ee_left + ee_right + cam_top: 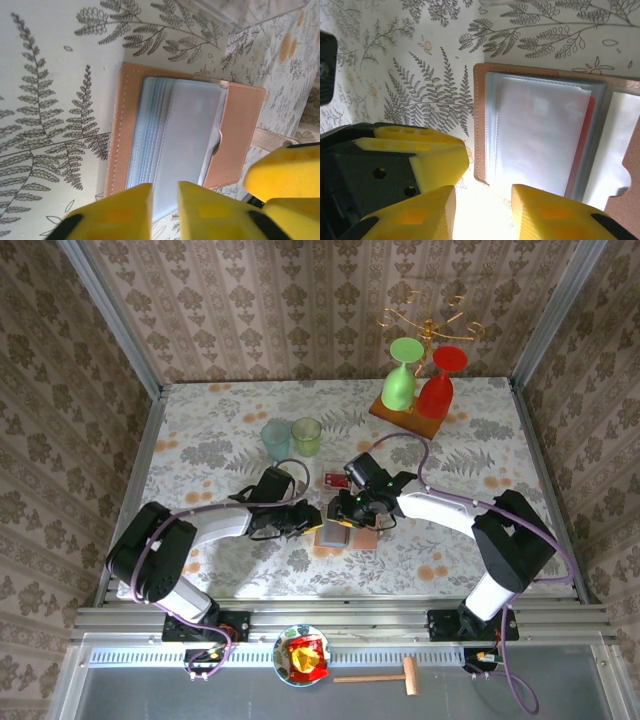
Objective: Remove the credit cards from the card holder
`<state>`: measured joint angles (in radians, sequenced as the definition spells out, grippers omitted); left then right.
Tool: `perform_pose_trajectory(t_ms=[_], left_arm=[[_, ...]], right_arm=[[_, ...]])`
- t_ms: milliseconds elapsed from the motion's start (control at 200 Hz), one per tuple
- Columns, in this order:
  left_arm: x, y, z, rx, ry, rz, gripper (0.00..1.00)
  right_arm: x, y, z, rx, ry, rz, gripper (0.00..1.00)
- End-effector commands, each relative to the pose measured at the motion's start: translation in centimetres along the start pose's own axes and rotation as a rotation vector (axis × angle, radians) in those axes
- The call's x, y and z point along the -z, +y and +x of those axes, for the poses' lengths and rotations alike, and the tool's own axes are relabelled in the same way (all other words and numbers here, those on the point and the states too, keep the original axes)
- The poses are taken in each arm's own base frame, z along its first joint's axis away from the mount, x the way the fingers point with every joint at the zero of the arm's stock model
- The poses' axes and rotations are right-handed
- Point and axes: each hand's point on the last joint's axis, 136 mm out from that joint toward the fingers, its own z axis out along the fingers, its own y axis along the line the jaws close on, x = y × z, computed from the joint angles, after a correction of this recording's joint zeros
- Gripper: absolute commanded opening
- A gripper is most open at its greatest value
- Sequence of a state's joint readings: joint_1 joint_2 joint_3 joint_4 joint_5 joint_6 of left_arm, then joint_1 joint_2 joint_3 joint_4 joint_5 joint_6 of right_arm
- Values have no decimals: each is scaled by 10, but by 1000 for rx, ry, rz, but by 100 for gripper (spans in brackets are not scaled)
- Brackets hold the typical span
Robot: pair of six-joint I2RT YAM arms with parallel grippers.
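From above, the open holder (350, 537) is seen mid-counter (220, 430) under the left hand (308, 520) and right hand (352, 510), with a red card (336, 480) lying just behind. At the left wrist, the fingers (120, 215) are nearly together over a sleeve (185, 145); whether it is gripped cannot be told. At the right wrist, the fingers (540, 210) are spread at the holder's edge, and another card (589, 135) is tucked inside.

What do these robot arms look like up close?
The left arm and right arm each have white links, black joints and a purple cable looped along them. The left gripper and right gripper have chunky yellow fingers on black bodies.
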<state>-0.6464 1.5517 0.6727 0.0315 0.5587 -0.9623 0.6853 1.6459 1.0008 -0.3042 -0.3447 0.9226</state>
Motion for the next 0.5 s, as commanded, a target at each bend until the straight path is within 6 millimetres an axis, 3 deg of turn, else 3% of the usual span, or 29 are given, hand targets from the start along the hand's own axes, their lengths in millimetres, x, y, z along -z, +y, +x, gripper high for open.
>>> perform_pose_trajectory(t_ms=[0,495], left_arm=[[-5,11,9,27,41,-11,14],[-11,28,21,56,96,-51,8]], right_arm=[[-8,-1,3,-41,23,-17,37],[-19,-23,9,-58,43,70,35]])
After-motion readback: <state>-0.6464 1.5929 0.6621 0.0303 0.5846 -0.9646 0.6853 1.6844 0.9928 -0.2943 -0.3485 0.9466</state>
